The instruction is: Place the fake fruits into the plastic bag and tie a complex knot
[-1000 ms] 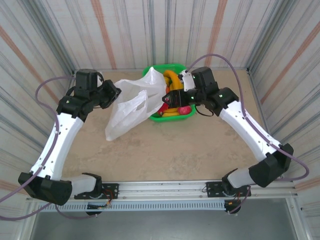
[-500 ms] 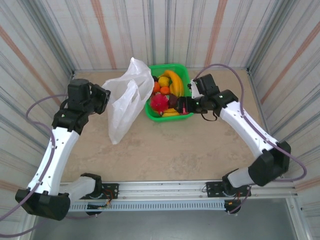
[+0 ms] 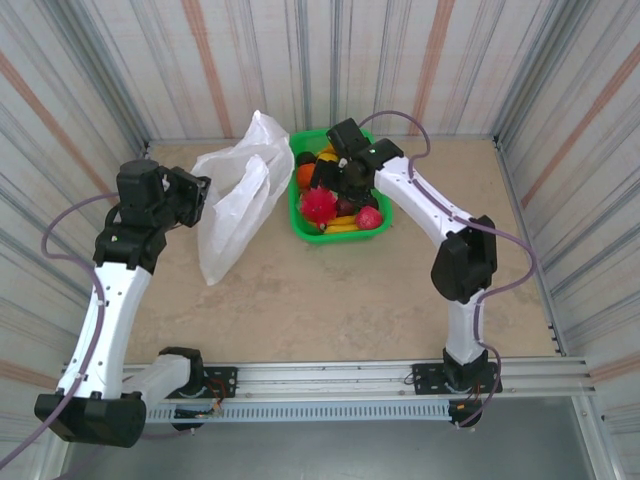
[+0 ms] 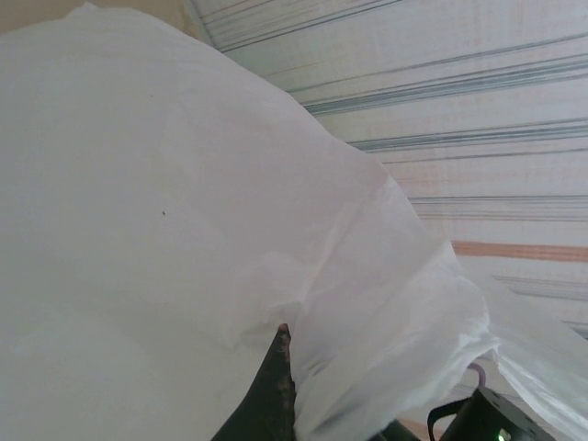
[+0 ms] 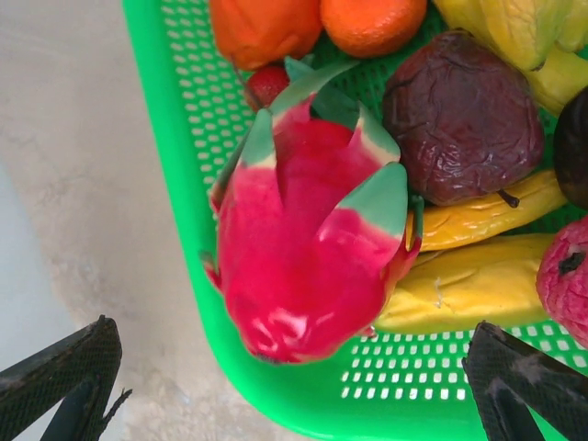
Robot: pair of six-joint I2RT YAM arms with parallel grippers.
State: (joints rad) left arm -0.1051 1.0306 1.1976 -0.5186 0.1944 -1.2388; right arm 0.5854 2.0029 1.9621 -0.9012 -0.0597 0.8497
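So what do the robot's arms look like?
The left arm and right arm are white tubes with chunky black joints. A thin purple cable loops along each one. The right end effector has two black, pointy fingers.

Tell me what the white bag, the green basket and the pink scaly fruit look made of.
Thin white translucent bag: looks like plastic film, soft sheen, crinkled and folding on itself.
Green mesh basket: apparently rigid moulded plastic, glossy, with regular rows of holes.
Pink-red dragon fruit with green-tipped scales: probably glossy plastic, judging by its bright highlights; hardness unclear.
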